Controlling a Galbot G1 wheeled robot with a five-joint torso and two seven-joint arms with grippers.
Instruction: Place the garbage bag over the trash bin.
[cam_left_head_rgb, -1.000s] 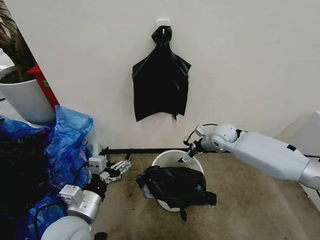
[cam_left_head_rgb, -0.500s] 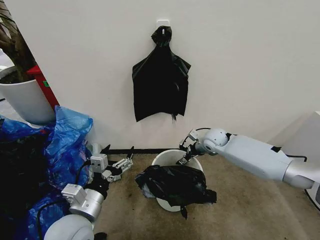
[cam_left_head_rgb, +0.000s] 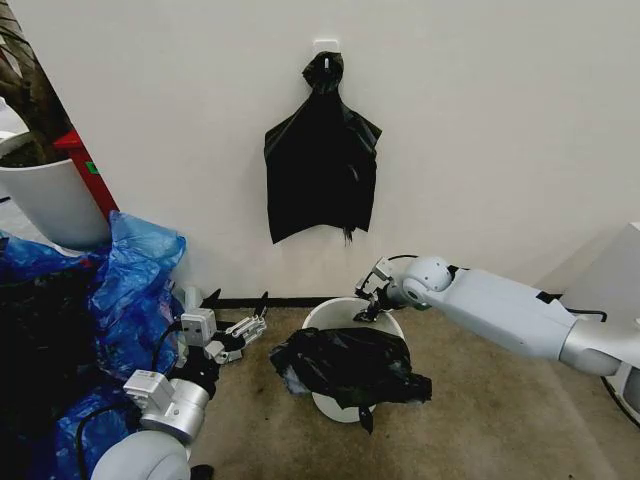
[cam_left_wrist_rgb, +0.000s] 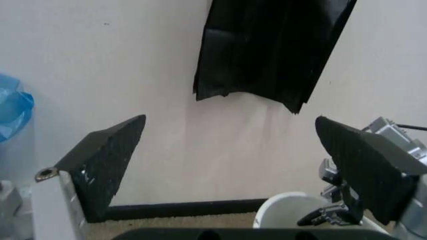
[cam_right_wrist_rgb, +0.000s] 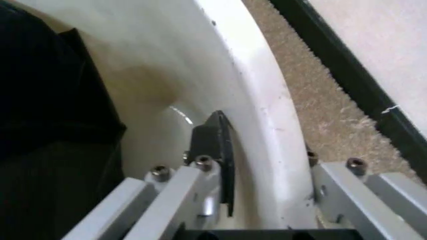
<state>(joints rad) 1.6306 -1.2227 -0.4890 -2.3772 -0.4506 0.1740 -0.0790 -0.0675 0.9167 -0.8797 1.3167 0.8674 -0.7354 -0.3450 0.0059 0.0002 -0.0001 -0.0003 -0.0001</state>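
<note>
Garbage bag (cam_left_head_rgb: 350, 367) lies bunched over the near side of the trash bin (cam_left_head_rgb: 325, 315), so with my right pincer (cam_left_head_rgb: 366, 306) closing on the far rim I should avoid tipping it, my left pincer (cam_left_head_rgb: 236, 334) waiting spread nearby

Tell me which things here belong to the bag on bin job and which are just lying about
Part of the job: the garbage bag draped over the bin's near side; the trash bin; the right gripper closing on the bin's far rim; the left gripper, open, beside the bin.

Lying about: bundle of black bags hung on the wall; blue bags; planter pot.
</note>
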